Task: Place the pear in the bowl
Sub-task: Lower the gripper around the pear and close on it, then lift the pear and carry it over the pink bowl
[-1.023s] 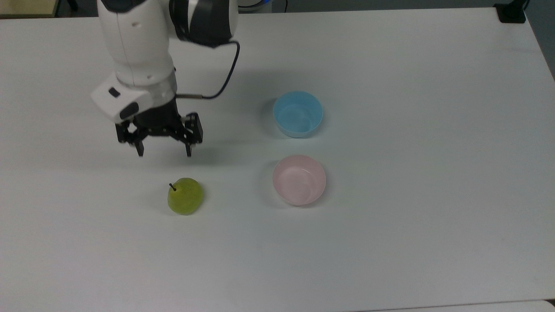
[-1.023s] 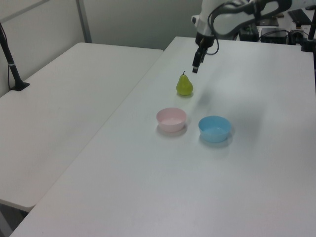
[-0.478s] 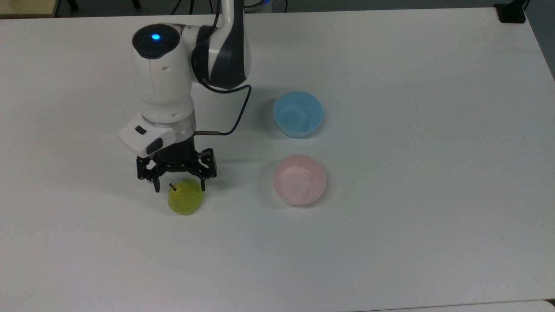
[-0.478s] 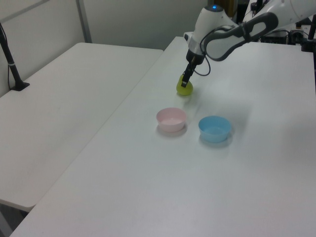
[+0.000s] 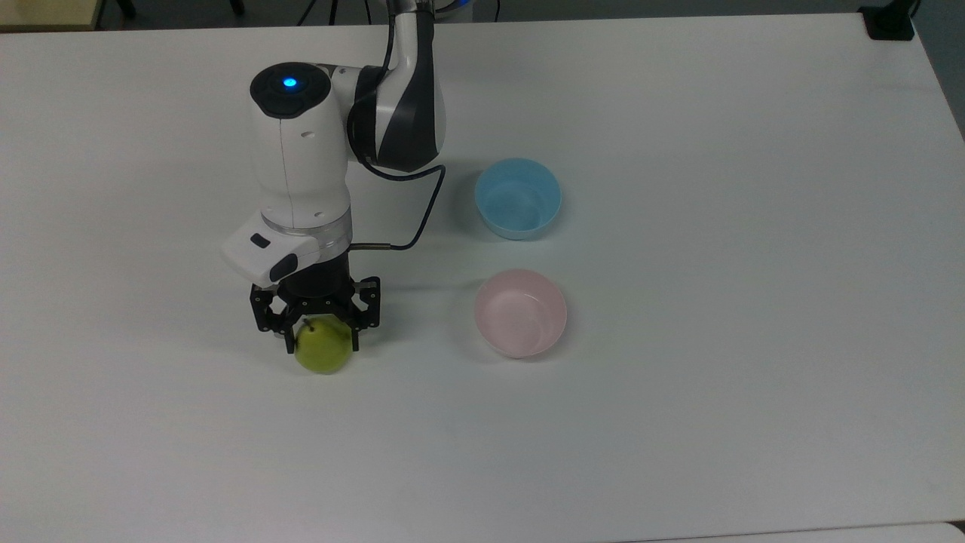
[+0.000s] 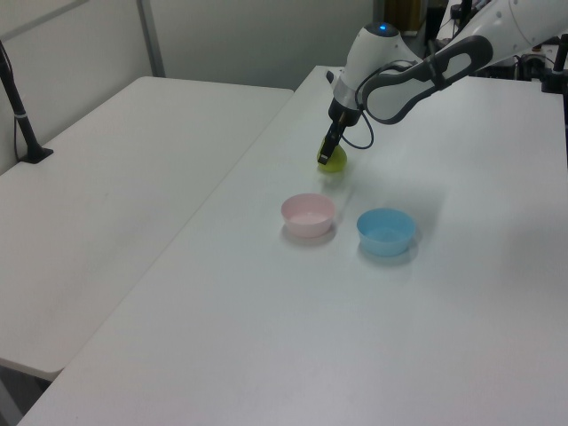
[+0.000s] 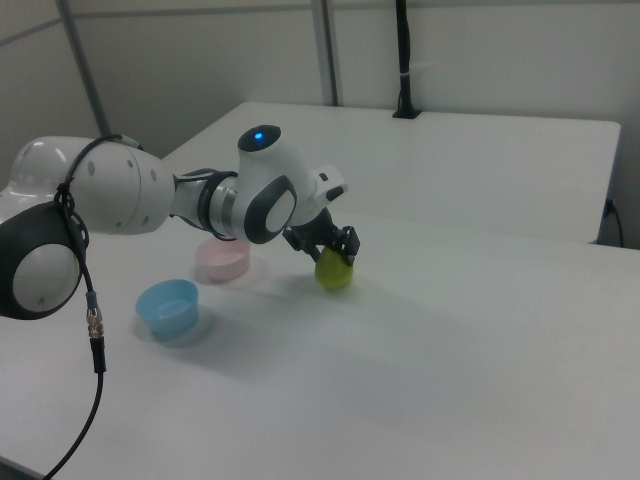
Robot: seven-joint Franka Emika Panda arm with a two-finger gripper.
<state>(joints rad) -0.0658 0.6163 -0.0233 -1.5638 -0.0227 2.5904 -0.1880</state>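
Note:
The yellow-green pear stands on the white table, left of the bowls in the top view. My gripper has come down over it, open, with one black finger on each side of the fruit's upper part. From the left view the pear peeks out behind the gripper; from the right view the pear sits just under the gripper. The pale pink bowl is empty, to the top view's right of the pear, and shows again as the bowl and the bowl.
A light blue bowl stands just beyond the pink one in the top view. A second white table adjoins on the left view's left, with a black post clamped to it.
The arm swung toward the pear and dropped; the open fingers went from well behind the fruit to straddling it. The pear and both bowls have not moved.

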